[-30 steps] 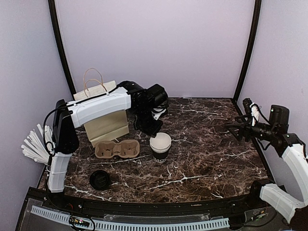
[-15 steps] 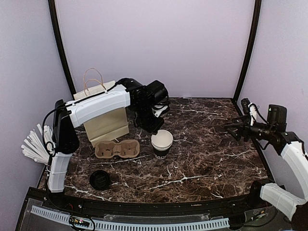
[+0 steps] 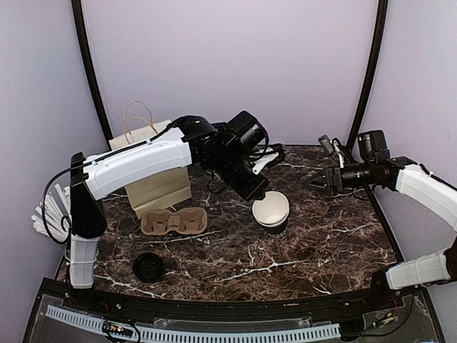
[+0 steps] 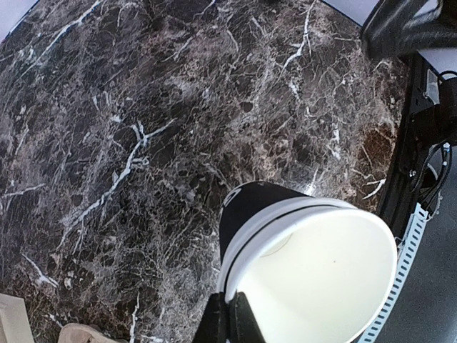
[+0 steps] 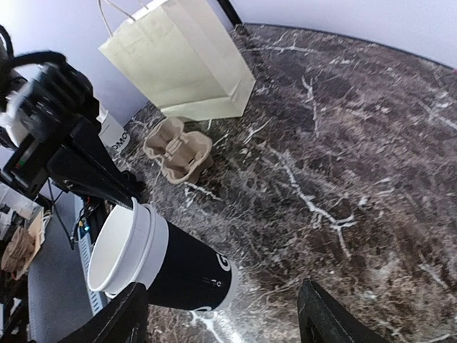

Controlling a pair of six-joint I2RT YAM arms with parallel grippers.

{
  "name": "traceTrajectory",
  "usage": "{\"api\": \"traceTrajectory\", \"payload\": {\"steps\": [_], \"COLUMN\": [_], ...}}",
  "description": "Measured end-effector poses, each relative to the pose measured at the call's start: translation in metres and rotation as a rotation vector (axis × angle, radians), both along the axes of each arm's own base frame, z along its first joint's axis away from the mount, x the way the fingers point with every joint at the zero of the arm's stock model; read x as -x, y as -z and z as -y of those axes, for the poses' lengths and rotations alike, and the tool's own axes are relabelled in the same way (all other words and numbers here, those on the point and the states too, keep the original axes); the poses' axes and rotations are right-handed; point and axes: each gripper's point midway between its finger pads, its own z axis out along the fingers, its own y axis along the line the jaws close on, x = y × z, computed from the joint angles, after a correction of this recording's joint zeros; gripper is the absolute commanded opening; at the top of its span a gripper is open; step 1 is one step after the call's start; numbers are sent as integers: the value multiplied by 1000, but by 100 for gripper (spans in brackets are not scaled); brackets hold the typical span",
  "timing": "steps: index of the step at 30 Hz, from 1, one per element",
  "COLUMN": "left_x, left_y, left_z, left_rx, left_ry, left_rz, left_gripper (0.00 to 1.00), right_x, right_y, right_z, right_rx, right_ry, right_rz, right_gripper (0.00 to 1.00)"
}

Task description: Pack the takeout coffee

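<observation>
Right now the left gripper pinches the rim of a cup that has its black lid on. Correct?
Not quite. The left gripper does pinch the rim, but the cup is lidless, its white inside open in the left wrist view; the top view shows a loose black lid on the table.

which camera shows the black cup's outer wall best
The right wrist view: the cup is tilted side-on, showing most of its black wall and some white print. The top view mostly shows its white mouth; the left wrist view looks into its white inside, with only a strip of wall.
</observation>
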Motion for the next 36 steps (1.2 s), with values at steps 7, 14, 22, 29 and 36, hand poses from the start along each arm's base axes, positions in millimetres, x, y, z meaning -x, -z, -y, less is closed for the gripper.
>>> {"api": "traceTrajectory", "payload": {"steps": [7,14,22,29,36], "left_x": [-4,-11,-9,-8,-8], "left_y": [-14,-16,-18,-12,-11], "left_z": [4,9,12,12,13], "left_rx": [81,125,150,150,153], "left_ry": [-22,-50,-51,-61,-65], "left_rz": [34,38,21,4,1], "left_gripper": [0,0,0,0,0], "right_x": [22,34,33,33,33], "right_y": [21,17,18,22,19], "right_z": [-29,-40,-40,-40,-41], "right_rx": [-2,-27,-26,-25,-52], "right_ry": [-100,-149,-138,-123,-141], "right_rz": [-172,-196,-209,-229,-238], "right_gripper": [82,88,82,79,82]}}
